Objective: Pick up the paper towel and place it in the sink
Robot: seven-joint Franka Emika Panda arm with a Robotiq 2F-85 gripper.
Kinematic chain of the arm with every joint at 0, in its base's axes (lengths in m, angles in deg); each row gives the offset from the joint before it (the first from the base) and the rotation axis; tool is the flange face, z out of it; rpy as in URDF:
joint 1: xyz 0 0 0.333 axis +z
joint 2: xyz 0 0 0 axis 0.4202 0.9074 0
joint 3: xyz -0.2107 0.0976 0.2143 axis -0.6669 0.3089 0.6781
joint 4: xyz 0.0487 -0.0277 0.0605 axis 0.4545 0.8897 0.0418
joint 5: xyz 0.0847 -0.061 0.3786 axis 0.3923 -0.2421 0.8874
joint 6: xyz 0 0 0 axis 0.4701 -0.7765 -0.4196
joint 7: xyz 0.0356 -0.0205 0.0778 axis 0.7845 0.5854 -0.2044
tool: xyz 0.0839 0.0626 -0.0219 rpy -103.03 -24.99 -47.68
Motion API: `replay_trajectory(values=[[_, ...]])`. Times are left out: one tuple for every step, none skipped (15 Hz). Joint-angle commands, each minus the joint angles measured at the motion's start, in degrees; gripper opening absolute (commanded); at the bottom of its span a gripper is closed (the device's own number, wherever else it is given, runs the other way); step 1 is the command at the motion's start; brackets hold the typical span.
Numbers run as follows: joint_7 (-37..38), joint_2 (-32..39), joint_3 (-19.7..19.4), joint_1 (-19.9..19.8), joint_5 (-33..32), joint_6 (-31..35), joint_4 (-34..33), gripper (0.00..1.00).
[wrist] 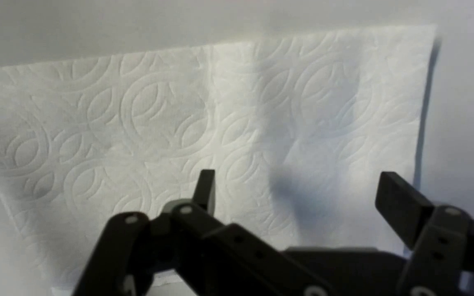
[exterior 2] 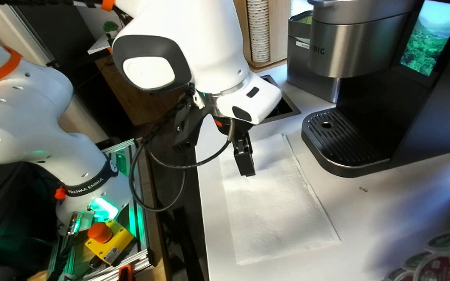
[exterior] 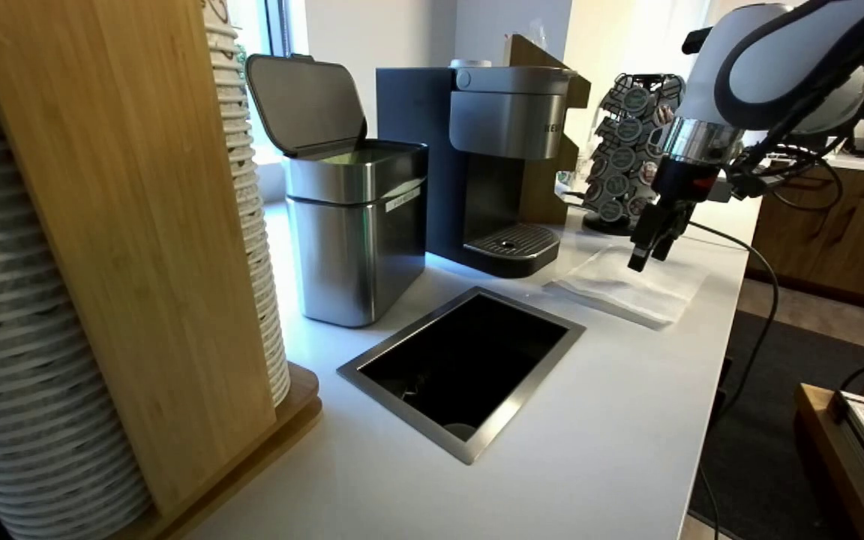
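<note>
The paper towel (exterior: 627, 292) is a white, embossed sheet lying flat on the countertop, also in an exterior view (exterior 2: 275, 210). In the wrist view the towel (wrist: 167, 123) fills most of the picture. The sink (exterior: 522, 389) is a dark recessed basin with a steel rim, apart from the towel. In an exterior view the arm partly hides the sink (exterior 2: 285, 115). My gripper (exterior: 649, 259) points down above the towel. In the wrist view the gripper (wrist: 296, 185) has its two fingers wide apart with nothing between them, and its shadow falls on the towel.
A coffee machine (exterior: 507, 120) with a drip tray stands beside the towel. A steel trash bin (exterior: 334, 255) with its lid up stands beside the sink. A wooden cup holder (exterior: 132, 225) and a pod rack (exterior: 627, 150) stand on the counter. The counter's edge runs close to the towel.
</note>
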Motion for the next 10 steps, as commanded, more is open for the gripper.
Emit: replay_trajectory(values=[[0.2, 5.2, -0.3, -0.8, -0.2, 7.1, -0.8, 1.0], [-0.2, 6.5, -0.4, -0.7, 0.2, 8.6, -0.9, 1.0], [-0.8, 7.7, -0.6, -0.6, 0.8, 10.2, -1.1, 1.0], [-1.0, 8.8, -0.6, -0.6, 1.1, 11.4, -1.2, 1.0], [-1.4, 9.8, -0.5, -0.5, 1.7, 12.0, -1.4, 1.0], [-1.6, 10.8, -0.4, -0.5, 2.1, 12.5, -1.6, 1.0], [-2.2, 11.4, -0.3, -0.5, 2.7, 12.5, -1.8, 1.0], [-2.5, 12.0, -0.1, -0.5, 2.9, 12.1, -2.1, 0.77], [-3.8, 12.3, 0.0, -0.4, 4.3, 11.5, -2.2, 0.73], [-6.0, 12.1, 0.4, -0.1, 6.7, 10.5, -2.2, 0.66]])
